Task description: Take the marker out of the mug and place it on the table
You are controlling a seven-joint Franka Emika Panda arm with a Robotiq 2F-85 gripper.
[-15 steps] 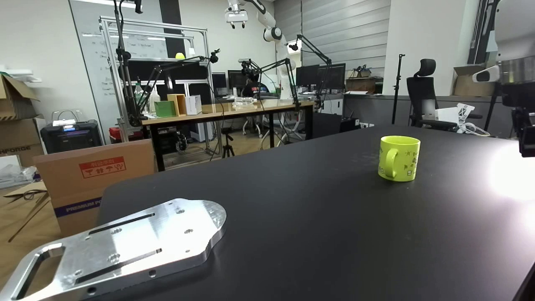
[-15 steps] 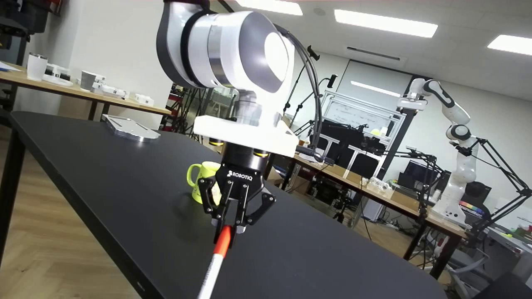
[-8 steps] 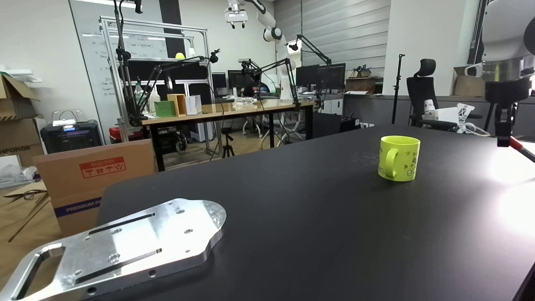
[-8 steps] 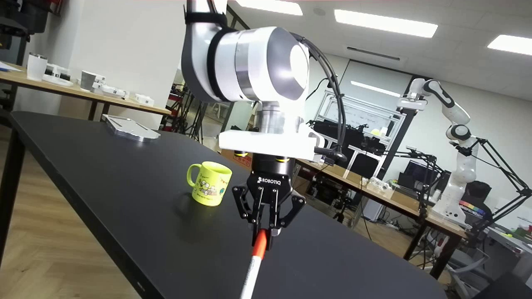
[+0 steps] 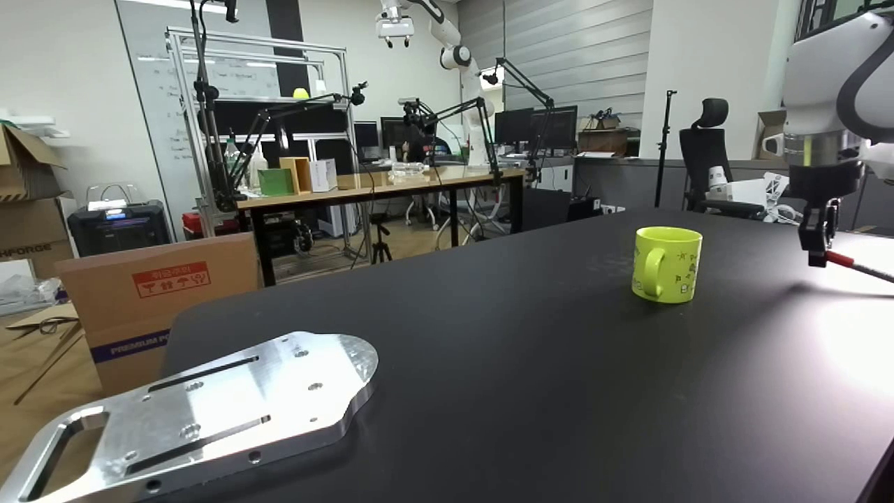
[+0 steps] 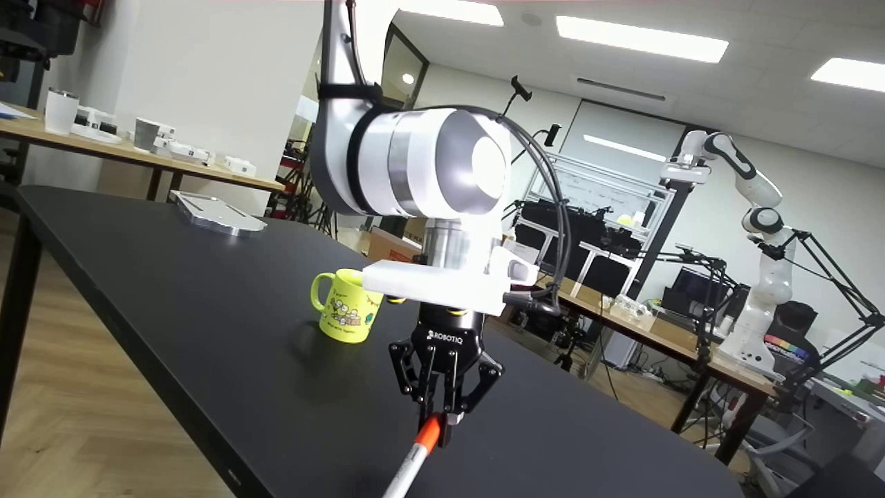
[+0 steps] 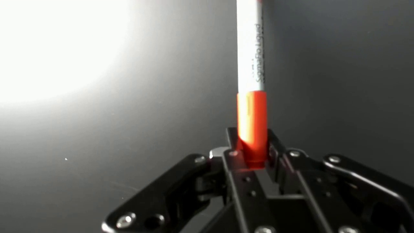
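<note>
The smooth black table (image 5: 531, 391) carries, left to right in both exterior views, a slotted, shiny metal plate (image 5: 279, 391) and a round lime-green mug (image 5: 670, 269). Farther right, the gripper (image 5: 824, 257) pinches a slim, red-capped marker (image 7: 250, 58) aslant over the table, outside the mug.

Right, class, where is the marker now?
In an exterior view, the marker runs off the bottom edge near the centre, below and right of the green mug, and is held at one end by the gripper.
</note>
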